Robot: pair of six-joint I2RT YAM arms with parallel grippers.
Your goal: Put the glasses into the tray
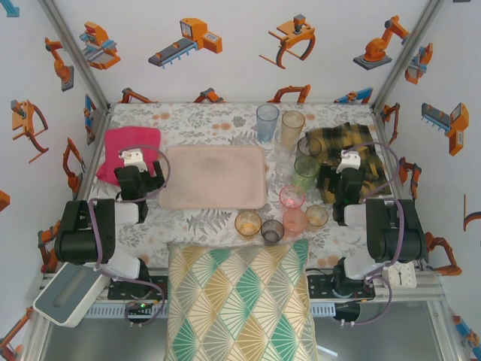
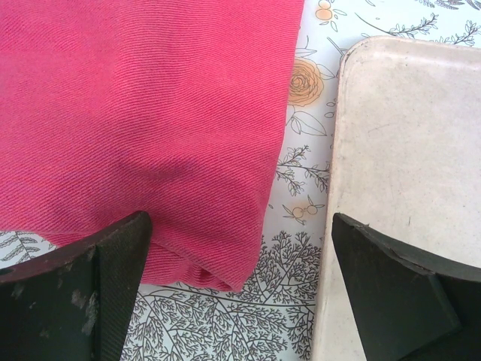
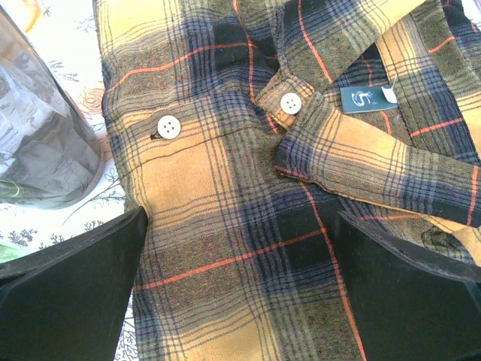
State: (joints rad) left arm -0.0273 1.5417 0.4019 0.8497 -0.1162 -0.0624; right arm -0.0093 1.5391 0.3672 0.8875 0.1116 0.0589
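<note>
Standing at the near edge, you first meet a patterned cushion point(image 1: 239, 301) lying between the two arm bases. Just past it the nearest glasses point(image 1: 272, 231) stand in a short row on the flowered tabletop point(image 1: 203, 120): amber, grey, pink, amber, all upright with mouths up. The tray point(image 1: 216, 177) lies flat in the middle, its long axis running left to right. The glasses keep to the tabletop on its right, a loose column reaching back to a tall amber one and a blue one at the far end.

The left gripper point(image 1: 141, 162) hangs with jaws spread wide, holding nothing, over the strip between a pink cloth point(image 1: 131, 147) and the tray's left rim. Its wrist camera picks out the cloth's folded corner and the tray's rounded corner.

The right gripper point(image 1: 347, 159), equally wide and empty-handed, hovers above a plaid shirt point(image 1: 349, 147). Its wrist camera alone reveals two white buttons point(image 3: 169, 126), a dark tag point(image 3: 367, 98), and a grey glass point(image 3: 41, 143) just beside the shirt's left edge.
</note>
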